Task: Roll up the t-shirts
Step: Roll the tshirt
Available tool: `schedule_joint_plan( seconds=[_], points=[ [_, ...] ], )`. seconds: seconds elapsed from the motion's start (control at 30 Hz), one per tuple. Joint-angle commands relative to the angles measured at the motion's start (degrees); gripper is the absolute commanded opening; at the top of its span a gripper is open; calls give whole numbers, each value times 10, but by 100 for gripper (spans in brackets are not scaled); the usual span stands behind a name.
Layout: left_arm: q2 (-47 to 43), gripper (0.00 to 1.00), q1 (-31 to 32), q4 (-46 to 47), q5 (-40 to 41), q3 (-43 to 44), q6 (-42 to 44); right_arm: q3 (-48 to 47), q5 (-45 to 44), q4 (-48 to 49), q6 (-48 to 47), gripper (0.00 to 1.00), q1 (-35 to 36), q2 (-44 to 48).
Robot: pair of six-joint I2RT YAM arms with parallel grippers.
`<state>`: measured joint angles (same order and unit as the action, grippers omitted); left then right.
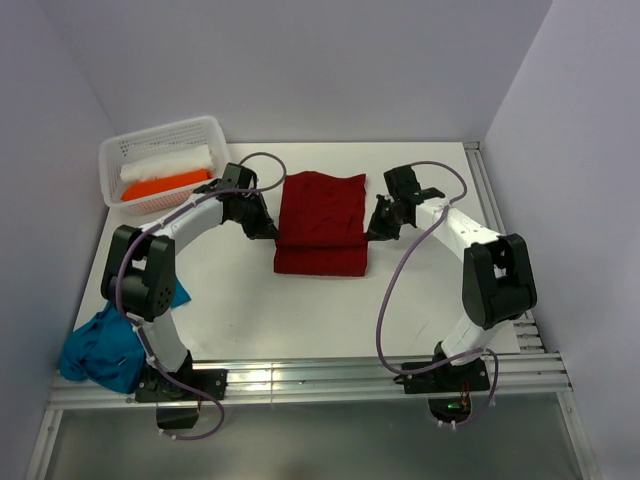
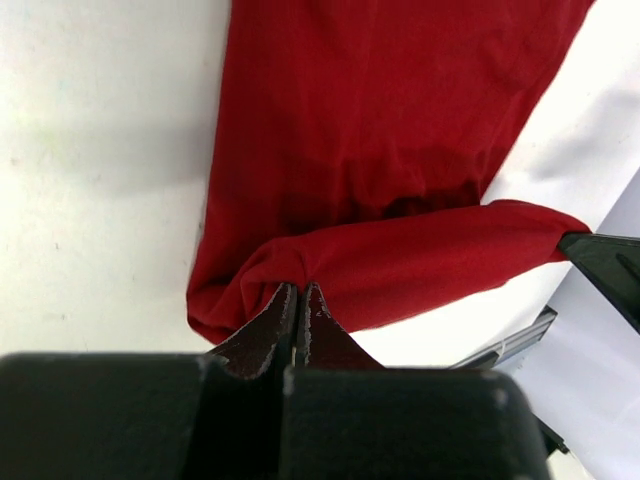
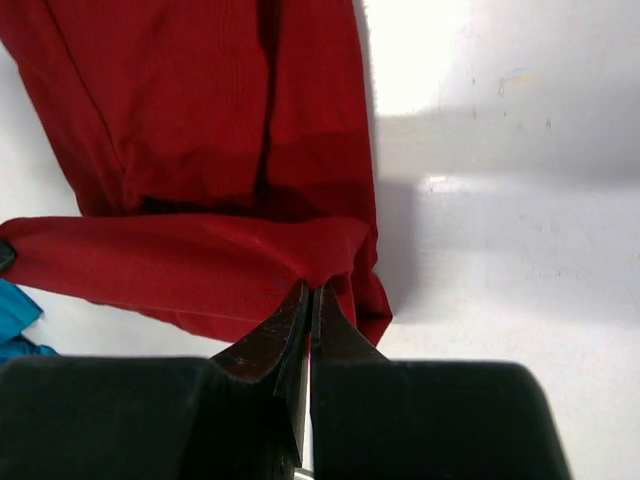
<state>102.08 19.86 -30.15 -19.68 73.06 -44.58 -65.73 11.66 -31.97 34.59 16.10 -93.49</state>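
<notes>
The dark red t-shirt (image 1: 320,222) lies folded into a long strip in the middle of the table, its near end turned over into a fold. My left gripper (image 1: 268,229) is shut on the fold's left edge; the wrist view shows its jaws (image 2: 298,288) pinching the red cloth (image 2: 400,120). My right gripper (image 1: 373,229) is shut on the fold's right edge, jaws (image 3: 311,288) pinching the red cloth (image 3: 200,110). The teal blue t-shirt (image 1: 105,345) lies crumpled at the near left beside the left arm's base; a corner of it shows in the right wrist view (image 3: 15,318).
A white perforated basket (image 1: 160,158) at the far left holds a white roll and an orange roll. A metal rail (image 1: 300,378) runs along the table's near edge and another along the right edge (image 1: 490,200). Walls close in the back and sides.
</notes>
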Motion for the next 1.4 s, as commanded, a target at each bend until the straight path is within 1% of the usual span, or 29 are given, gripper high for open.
schedule_joint_plan(
  seconds=[0.0,0.1,0.37,0.47,0.57,0.6,0.67,0.7,0.77,0.8,0.83,0.87,0.93,1.07,1.13,1.2,1.37],
  points=[
    [15,0,-9,14,11,24,19,-31,-6,24,-16,0,-14,-20],
    [18,0,-10,18,21,27,16,-42,-4,29,-17,0,-14,-34],
    [42,0,-10,50,3,33,17,-60,-1,43,-17,1,-18,-59],
    [45,2,-10,48,8,38,21,-62,-1,50,-16,6,-17,-62],
    [38,9,-10,47,18,40,26,-64,0,51,-17,17,-17,-60],
    [35,14,-10,46,20,41,28,-64,-2,52,-17,23,-17,-58],
    [33,21,-10,41,24,47,33,-62,-1,55,-16,29,-18,-52],
    [31,34,-10,36,28,50,34,-60,-1,60,-16,35,-18,-49],
    [30,51,-10,31,33,59,35,-59,2,63,-16,39,-18,-42],
    [29,68,-10,24,36,62,34,-59,3,63,-17,43,-18,-41],
    [26,75,-10,22,44,66,34,-61,6,64,-18,43,-18,-36],
    [20,86,-10,21,47,67,33,-62,8,67,-19,43,-18,-33],
    [12,92,-10,22,59,68,33,-58,11,70,-22,43,-18,-17],
    [-17,94,-10,25,67,73,45,-39,20,89,-25,43,-18,20],
    [-47,93,-9,54,56,49,48,-14,38,116,-23,40,-17,40],
    [-74,91,-7,83,36,26,45,12,62,146,-22,40,-14,50],
    [-89,87,14,134,27,-24,47,25,73,174,-16,37,-1,31]
  ],
)
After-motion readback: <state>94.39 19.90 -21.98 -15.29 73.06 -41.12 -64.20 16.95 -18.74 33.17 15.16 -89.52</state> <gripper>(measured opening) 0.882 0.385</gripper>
